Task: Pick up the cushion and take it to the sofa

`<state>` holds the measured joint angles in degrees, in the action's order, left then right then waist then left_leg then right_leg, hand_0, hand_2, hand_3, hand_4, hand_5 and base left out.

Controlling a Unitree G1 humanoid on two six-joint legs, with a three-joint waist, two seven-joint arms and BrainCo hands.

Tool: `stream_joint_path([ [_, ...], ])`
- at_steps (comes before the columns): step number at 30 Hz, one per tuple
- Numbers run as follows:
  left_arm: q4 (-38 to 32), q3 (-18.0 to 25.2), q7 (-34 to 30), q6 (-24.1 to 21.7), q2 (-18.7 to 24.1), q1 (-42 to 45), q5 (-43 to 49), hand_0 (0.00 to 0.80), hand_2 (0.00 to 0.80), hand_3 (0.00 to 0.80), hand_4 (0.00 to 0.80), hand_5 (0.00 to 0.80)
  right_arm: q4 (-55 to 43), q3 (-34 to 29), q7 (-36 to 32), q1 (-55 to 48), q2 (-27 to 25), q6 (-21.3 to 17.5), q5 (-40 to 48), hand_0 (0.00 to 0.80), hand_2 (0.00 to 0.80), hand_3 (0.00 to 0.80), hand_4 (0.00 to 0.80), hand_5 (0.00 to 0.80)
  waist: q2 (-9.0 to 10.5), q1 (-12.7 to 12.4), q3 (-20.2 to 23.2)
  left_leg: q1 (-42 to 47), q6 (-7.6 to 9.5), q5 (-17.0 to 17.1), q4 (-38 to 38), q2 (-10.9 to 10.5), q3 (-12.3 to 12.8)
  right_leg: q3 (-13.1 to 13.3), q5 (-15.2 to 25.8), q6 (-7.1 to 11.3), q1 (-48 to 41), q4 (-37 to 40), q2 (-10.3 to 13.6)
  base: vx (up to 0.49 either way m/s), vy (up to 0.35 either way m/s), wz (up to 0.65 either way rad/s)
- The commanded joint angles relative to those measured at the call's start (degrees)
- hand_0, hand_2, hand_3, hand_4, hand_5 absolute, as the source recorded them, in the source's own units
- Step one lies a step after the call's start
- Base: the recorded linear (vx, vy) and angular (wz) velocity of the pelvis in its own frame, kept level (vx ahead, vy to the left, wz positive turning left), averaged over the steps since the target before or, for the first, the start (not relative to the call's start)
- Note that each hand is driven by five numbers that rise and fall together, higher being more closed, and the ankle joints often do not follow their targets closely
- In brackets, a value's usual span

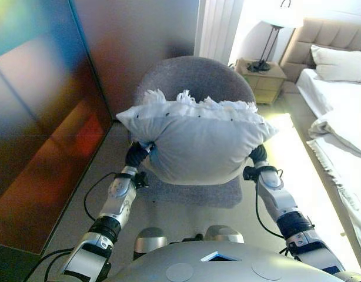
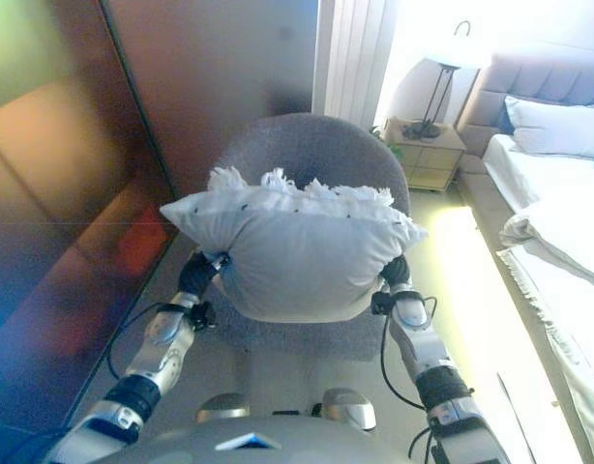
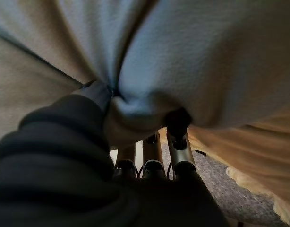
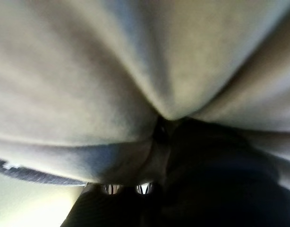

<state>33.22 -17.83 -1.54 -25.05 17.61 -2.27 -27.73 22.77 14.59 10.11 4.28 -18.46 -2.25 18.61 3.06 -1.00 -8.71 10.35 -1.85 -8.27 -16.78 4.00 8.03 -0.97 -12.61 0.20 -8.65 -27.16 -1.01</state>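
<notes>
A white cushion (image 1: pixel 195 144) with a fringed top edge hangs in the air in front of a grey round armchair (image 1: pixel 192 76), over its seat (image 3: pixel 216 184). My left hand (image 1: pixel 136 155) grips its lower left corner. In the left wrist view the thumb and fingers (image 3: pixel 178 142) dig into the fabric (image 3: pixel 206 61), and a fold bulges between them. My right hand (image 1: pixel 258 154) holds the lower right corner. In the right wrist view creases in the cushion (image 4: pixel 112 71) run together where that hand (image 4: pixel 206 179) sinks into it.
A glossy dark wall panel (image 1: pixel 39 117) runs along the left. To the right stands a bed (image 1: pixel 339 117) with a pillow (image 1: pixel 342 63). A nightstand (image 1: pixel 263 79) with a lamp (image 1: pixel 268 47) sits behind the chair. A strip of floor (image 1: pixel 304 176) lies between chair and bed.
</notes>
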Motion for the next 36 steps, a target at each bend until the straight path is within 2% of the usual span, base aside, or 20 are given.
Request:
stream_joint_path([
  [1,-6.15,-5.38,-0.66,-7.23,-3.69,-5.21,2.04,0.800,0.800,0.800,0.800,0.800,-4.94,1.47,-2.63,5.21,3.52,-3.36,-1.46,0.800,0.800,0.800,0.800,0.800,-1.49,-1.32,4.47,-12.10,-1.64,12.99,13.85,-3.82,-10.29,4.31,1.97,0.61,-12.02,17.47,-3.65,0.325,0.082,-0.04],
  [3,-8.23,-4.45,-1.21,-6.60,-3.33,-3.40,2.38,0.800,0.800,0.800,0.800,0.800,-5.75,1.39,-3.61,3.80,3.70,-2.84,-1.85,0.800,0.800,0.800,0.800,0.800,-1.22,-2.75,5.31,-13.72,-1.87,13.39,15.78,-4.06,-13.46,6.53,0.30,0.40,-13.76,16.95,-4.53,0.393,0.126,0.07],
  [5,-9.80,-3.78,-1.84,-5.85,-2.82,-2.68,2.12,0.800,0.800,0.800,0.800,0.800,-6.54,1.33,-4.31,3.25,3.49,-2.25,-2.18,0.800,0.800,0.800,0.800,0.800,-0.79,-3.48,5.66,-15.19,-2.04,13.01,14.46,-3.64,-15.04,6.94,-1.24,0.34,-14.24,15.62,-4.43,0.390,0.167,-0.20],
  [6,-10.48,-3.47,-2.15,-5.53,-2.38,-2.69,1.85,0.800,0.800,0.800,0.800,0.800,-6.73,1.41,-4.31,3.47,3.31,-2.04,-2.24,0.800,0.800,0.800,0.800,0.800,-0.56,-3.55,5.72,-15.42,-1.60,12.29,13.32,-3.37,-15.26,7.12,-2.09,0.39,-13.96,14.57,-4.21,0.516,0.284,-0.04],
  [8,-11.28,-3.28,-2.23,-4.14,-1.29,-3.24,0.21,0.800,0.800,0.800,0.800,0.800,-6.86,1.51,-3.89,3.84,3.15,-1.76,-1.79,0.800,0.800,0.800,0.800,0.800,0.04,-2.87,6.13,-16.20,-0.46,10.34,8.05,-2.76,-13.06,6.08,-4.71,0.82,-13.03,10.24,-3.42,0.459,0.293,-0.08],
  [10,-11.37,-3.48,-2.59,-3.23,-0.64,-3.51,0.09,0.800,0.800,0.800,0.800,0.800,-6.91,1.05,-4.24,2.88,3.28,-2.48,-1.55,0.800,0.800,0.800,0.800,0.800,1.26,-2.87,6.73,-18.09,0.37,8.08,2.74,-3.27,-12.18,5.00,-5.50,1.88,-13.37,8.11,-2.35,0.390,0.187,-0.22],
  [11,-10.72,-3.63,-3.09,-3.19,-0.24,-3.80,0.52,0.800,0.800,0.800,0.800,0.800,-6.40,1.13,-4.08,2.42,3.58,-3.27,-0.99,0.800,0.800,0.800,0.800,0.800,2.52,-3.41,7.25,-18.07,1.43,6.58,1.56,-3.70,-11.05,3.17,-2.32,3.91,-13.19,4.57,-1.31,0.356,0.118,-0.30],
  [12,-10.58,-3.78,-3.11,-2.94,0.49,-4.60,1.11,0.800,0.800,0.800,0.800,0.800,-5.49,1.91,-3.43,2.81,3.94,-4.55,-0.15,0.800,0.800,0.800,0.800,0.800,3.68,-4.19,7.27,-17.18,2.31,5.48,2.09,-3.94,-9.80,0.97,2.64,6.78,-11.45,-1.59,-0.28,0.294,0.091,-0.56],
  [14,-10.75,-3.78,-2.19,-1.42,1.60,-6.51,0.89,0.800,0.800,0.800,0.800,0.800,-4.08,3.15,-3.04,4.14,4.26,-6.47,0.68,0.800,0.800,0.800,0.800,0.800,3.19,-4.40,6.53,-14.03,3.01,4.99,4.20,-3.26,-8.58,-2.87,5.84,8.13,-5.78,-7.76,1.40,0.232,0.094,-1.06],
  [17,-9.46,-4.19,-1.13,-0.73,1.45,-9.11,-0.53,0.800,0.800,0.800,0.800,0.800,-2.80,3.75,-1.93,5.70,4.68,-6.72,1.40,0.800,0.800,0.800,0.800,0.800,2.13,-3.29,4.98,-10.08,2.55,5.50,7.48,-4.37,-8.49,-3.59,5.50,6.98,-2.23,-2.55,1.08,0.270,0.138,-0.94],
  [19,-9.47,-5.50,0.10,-0.76,0.64,-10.45,-0.25,0.800,0.800,0.800,0.800,0.800,-3.15,3.76,-1.16,5.86,4.35,-6.32,0.06,0.800,0.800,0.800,0.800,0.800,1.34,-2.32,3.91,-8.30,1.88,5.60,8.97,-5.71,-8.71,-5.74,5.51,4.90,-0.99,8.42,2.34,0.233,0.121,-0.85],
  [20,-8.97,-6.17,0.98,-1.33,0.04,-10.97,0.22,0.800,0.800,0.800,0.800,0.800,-2.92,3.94,-0.62,6.21,4.32,-6.53,0.03,0.800,0.800,0.800,0.800,0.800,0.95,-1.78,3.11,-7.24,1.72,5.40,9.30,-5.79,-8.86,-5.85,5.63,4.30,0.04,11.73,2.76,0.191,0.056,-0.44],
  [22,-6.97,-6.91,2.08,-2.15,-1.13,-12.18,0.64,0.800,0.800,0.800,0.800,0.800,-0.96,4.09,0.00,7.45,4.40,-7.25,0.56,0.800,0.800,0.800,0.800,0.800,0.84,-0.46,1.65,-4.91,2.04,4.34,9.23,-5.91,-8.79,-3.27,9.12,4.82,2.10,16.97,3.65,0.216,-0.010,0.07],
  [23,-5.56,-6.88,2.05,-1.92,-1.76,-12.52,0.70,0.800,0.800,0.800,0.800,0.800,0.58,4.18,0.32,7.73,4.83,-7.55,1.30,0.800,0.800,0.800,0.800,0.800,0.94,0.21,1.31,-3.39,2.39,3.54,9.13,-5.75,-8.62,-1.38,11.34,5.72,3.47,17.95,4.05,0.302,-0.084,0.34],
  [24,-4.34,-6.65,1.78,-1.76,-2.30,-12.24,1.12,0.800,0.800,0.800,0.800,0.800,1.69,4.21,0.24,7.55,5.37,-7.65,1.66,0.800,0.800,0.800,0.800,0.800,1.06,0.57,1.26,-1.76,2.62,2.72,9.28,-5.44,-8.35,-0.63,12.64,6.50,4.09,18.53,4.37,0.333,-0.110,0.33],
  [26,-3.17,-6.22,1.15,-1.23,-3.02,-10.71,2.53,0.800,0.800,0.800,0.800,0.800,3.39,4.43,-0.06,6.64,6.38,-7.72,2.10,0.800,0.800,0.800,0.800,0.800,1.25,0.75,1.66,0.84,3.25,0.87,9.71,-5.18,-8.22,-0.67,13.27,7.47,4.98,17.96,4.59,0.324,-0.125,0.30],
  [28,-3.35,-6.16,1.31,-0.62,-3.45,-9.32,4.20,0.800,0.800,0.800,0.800,0.800,4.01,4.42,-0.53,5.86,6.87,-7.50,1.93,0.800,0.800,0.800,0.800,0.800,1.41,0.57,2.32,1.79,3.65,-0.08,10.36,-5.46,-8.33,-1.62,13.23,7.15,4.02,19.69,4.68,0.244,-0.119,0.14],
  [32,-3.09,-6.54,2.19,1.54,-3.41,-9.17,5.19,0.800,0.800,0.800,0.800,0.800,4.25,4.70,-0.15,5.64,7.24,-5.81,1.63,0.800,0.800,0.800,0.800,0.800,1.55,0.58,3.35,2.52,3.81,-0.69,10.93,-5.78,-7.88,-1.56,14.19,7.07,2.98,22.27,4.51,0.181,-0.088,0.05],
  [36,0.47,-5.33,1.64,2.78,-3.57,-9.65,2.78,0.800,0.800,0.800,0.800,0.800,6.68,5.12,-0.98,6.76,7.40,-4.12,0.78,0.800,0.800,0.800,0.800,0.800,1.30,0.46,3.43,3.92,4.00,-0.85,11.09,-6.02,-8.24,-1.00,14.85,7.02,2.50,22.42,4.21,0.213,-0.079,0.12],
])
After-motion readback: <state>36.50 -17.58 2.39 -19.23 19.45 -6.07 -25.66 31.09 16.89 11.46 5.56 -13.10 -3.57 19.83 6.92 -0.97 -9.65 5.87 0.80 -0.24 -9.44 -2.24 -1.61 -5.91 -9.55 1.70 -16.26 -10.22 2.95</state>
